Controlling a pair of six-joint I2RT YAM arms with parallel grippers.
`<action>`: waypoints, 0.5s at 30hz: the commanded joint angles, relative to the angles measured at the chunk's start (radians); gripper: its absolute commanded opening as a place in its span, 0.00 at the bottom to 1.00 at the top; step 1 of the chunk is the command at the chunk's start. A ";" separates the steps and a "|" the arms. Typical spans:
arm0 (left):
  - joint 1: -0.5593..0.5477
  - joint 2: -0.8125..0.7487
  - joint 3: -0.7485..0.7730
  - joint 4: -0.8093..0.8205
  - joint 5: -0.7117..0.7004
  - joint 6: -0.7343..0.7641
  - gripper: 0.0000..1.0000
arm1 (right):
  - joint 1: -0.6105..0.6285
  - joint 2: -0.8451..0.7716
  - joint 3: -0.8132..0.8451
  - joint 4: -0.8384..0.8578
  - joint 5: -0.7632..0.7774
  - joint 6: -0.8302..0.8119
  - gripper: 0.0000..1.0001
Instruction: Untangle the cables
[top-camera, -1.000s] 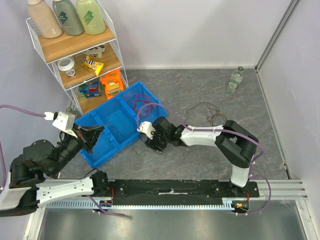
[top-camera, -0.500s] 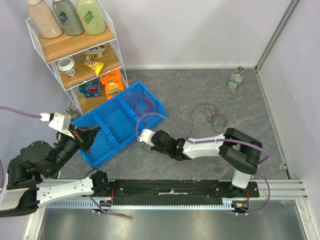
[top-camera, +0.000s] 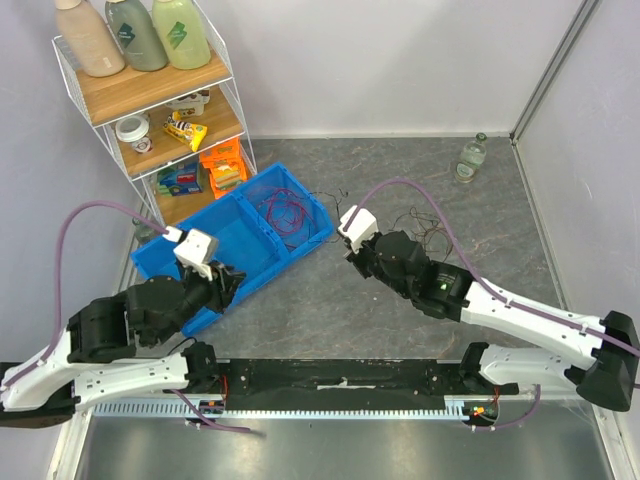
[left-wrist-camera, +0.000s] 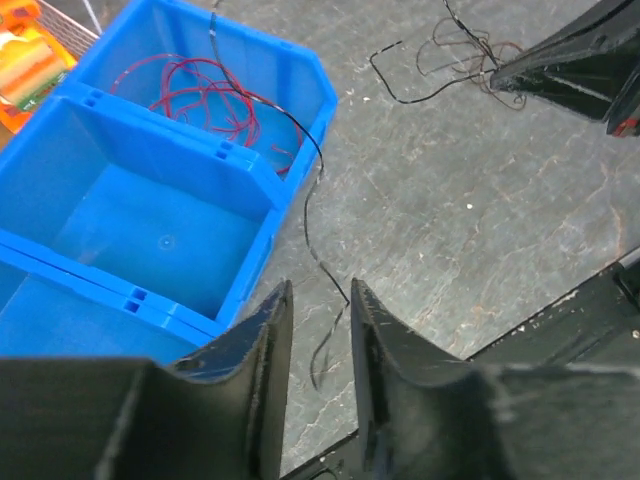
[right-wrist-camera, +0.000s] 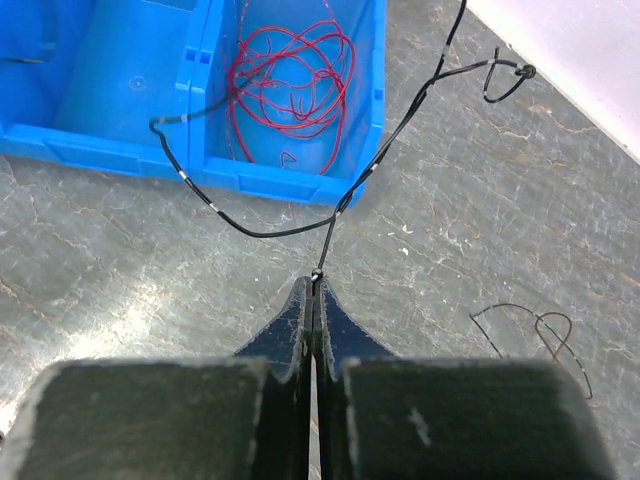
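Cables are sitting in three spots. A thin black wire (right-wrist-camera: 390, 150) is hanging slack from the tips of the right tool (right-wrist-camera: 313, 285), whose fingers are pressed together and pinching it. One branch is running up and away across the grey stone-patterned tabletop (right-wrist-camera: 480, 220). The other is curving left and climbing over the front wall of a blue plastic divided bin (right-wrist-camera: 280, 178). A loopy bunch of red wire (right-wrist-camera: 290, 85) is lying inside the bin's end compartment, the black wire crossing its rim beside it. A few loose dark wire loops (top-camera: 425, 225) are resting on the tabletop just beyond the right arm, apart from the bin.

In the left wrist view the black wire is trailing off the bin's corner and down the tabletop. Its free end is showing in the narrow gap of the left tool (left-wrist-camera: 318, 292), whose fingers are standing slightly spread; whether they are touching it I cannot tell.
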 joint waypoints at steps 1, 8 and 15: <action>-0.003 0.018 0.002 0.081 0.069 -0.002 0.51 | 0.004 -0.036 0.070 -0.146 -0.016 -0.031 0.00; -0.005 0.032 0.050 0.238 0.179 0.107 0.83 | 0.004 -0.071 0.117 -0.264 -0.168 -0.065 0.00; -0.003 0.166 -0.008 0.476 0.150 0.230 0.86 | 0.004 -0.097 0.108 -0.276 -0.315 -0.073 0.00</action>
